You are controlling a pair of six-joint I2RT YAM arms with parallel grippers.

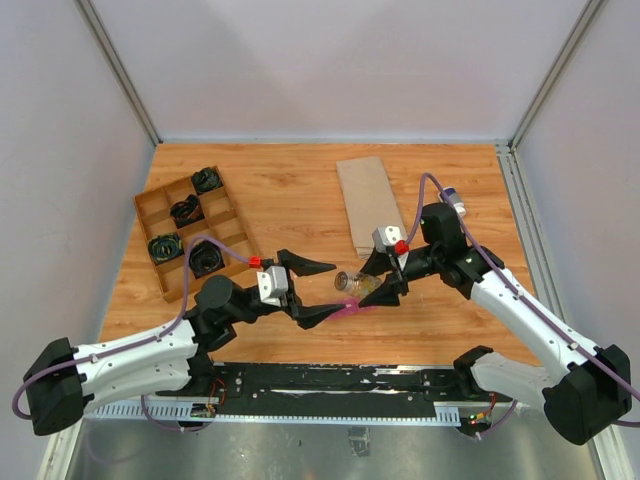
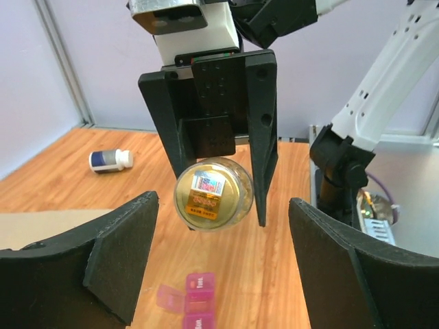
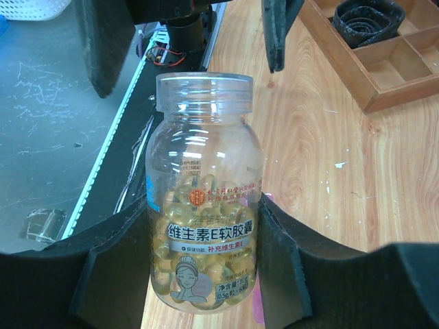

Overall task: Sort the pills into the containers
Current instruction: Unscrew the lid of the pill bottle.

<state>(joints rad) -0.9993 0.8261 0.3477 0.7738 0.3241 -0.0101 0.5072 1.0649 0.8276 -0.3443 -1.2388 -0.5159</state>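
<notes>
Okay, my right gripper (image 3: 202,271) pinches the bottle (image 3: 204,185) around its belly; my left gripper (image 2: 223,250) stands spread beside it. I'd tip slowly, mouth right over the containers (image 2: 195,307) on the table below. Left wrist view shows one lid apparently flipped open; the right wrist view barely shows them.

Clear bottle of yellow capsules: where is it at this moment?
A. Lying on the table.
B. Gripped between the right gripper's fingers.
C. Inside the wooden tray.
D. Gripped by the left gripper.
B: the right gripper presses its two fingers on both sides of the clear bottle, while the left gripper stands open and apart from it.
</notes>
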